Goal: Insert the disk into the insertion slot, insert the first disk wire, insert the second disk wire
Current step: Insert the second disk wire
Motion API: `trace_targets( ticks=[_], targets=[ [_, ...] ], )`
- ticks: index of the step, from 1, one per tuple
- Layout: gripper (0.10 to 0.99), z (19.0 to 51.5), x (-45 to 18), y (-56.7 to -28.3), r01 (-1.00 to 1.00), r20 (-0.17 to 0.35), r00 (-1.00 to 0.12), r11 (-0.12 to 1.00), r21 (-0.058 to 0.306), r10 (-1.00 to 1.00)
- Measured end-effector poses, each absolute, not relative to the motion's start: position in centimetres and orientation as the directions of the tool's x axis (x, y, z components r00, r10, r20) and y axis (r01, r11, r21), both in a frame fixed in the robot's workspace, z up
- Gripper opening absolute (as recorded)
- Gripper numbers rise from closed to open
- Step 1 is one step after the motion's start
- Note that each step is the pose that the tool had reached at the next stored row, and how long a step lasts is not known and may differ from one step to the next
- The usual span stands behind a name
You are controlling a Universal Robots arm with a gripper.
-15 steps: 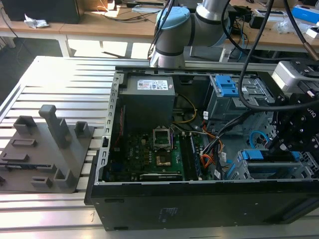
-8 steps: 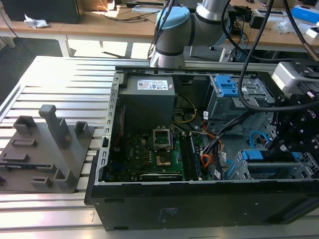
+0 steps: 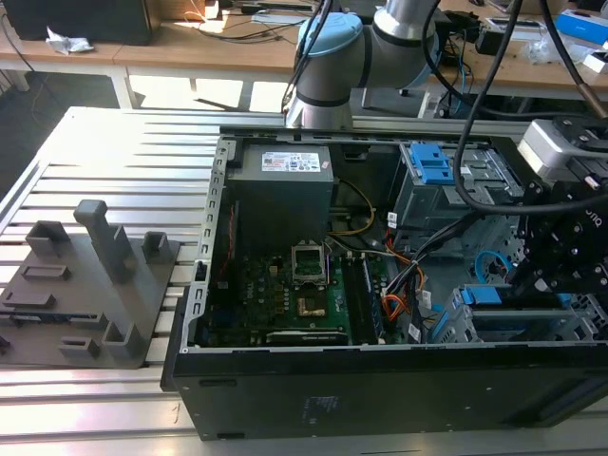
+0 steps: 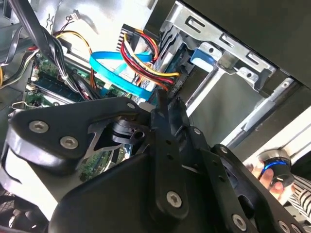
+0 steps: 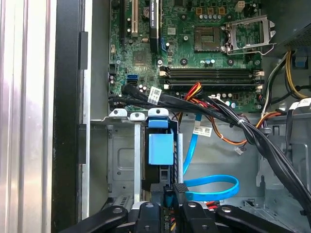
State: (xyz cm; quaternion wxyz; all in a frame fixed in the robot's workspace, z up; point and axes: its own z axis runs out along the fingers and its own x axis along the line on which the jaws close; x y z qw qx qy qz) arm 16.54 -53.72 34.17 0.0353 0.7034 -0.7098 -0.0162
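Note:
The disk (image 5: pixel 160 148) in its bright blue frame sits inside the insertion slot (image 5: pixel 121 160), the silver cage at the case's corner; the exterior view shows the disk (image 3: pixel 486 295) there too. My gripper (image 5: pixel 174 191) hangs just behind the disk, fingers closed on the black plug of the second disk wire (image 5: pixel 214 187), the flat light blue cable that loops away beside it. In the second wrist view the gripper (image 4: pixel 161 99) meets that blue cable (image 4: pixel 114 73) where a red, yellow and black wire bundle (image 4: pixel 146 58) also ends. The exterior view's right holds the gripper (image 3: pixel 532 280).
A thick black cable bundle (image 5: pixel 252 136) crosses above the cage. The motherboard (image 3: pixel 285 294) fills the case floor, and a grey cage with a blue clip (image 3: pixel 432 166) stands behind. A grey fixture (image 3: pixel 95 285) sits outside at the exterior view's left. A person's hand (image 4: pixel 272 175) is nearby.

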Motion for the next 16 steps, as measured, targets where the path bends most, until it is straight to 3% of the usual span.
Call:
trace_targets(
  ticks=[6,10,16],
  targets=[
    [0.235,37.0,16.5,-53.7,-0.997,0.028,-0.008,0.01,0.073,-1.0],
    [0.106,38.5,16.5,-53.6,-0.997,0.03,-0.008,0.01,0.073,-1.0],
    [0.106,38.9,16.5,-53.6,-0.997,0.03,-0.008,0.01,0.073,-1.0]
  ],
)
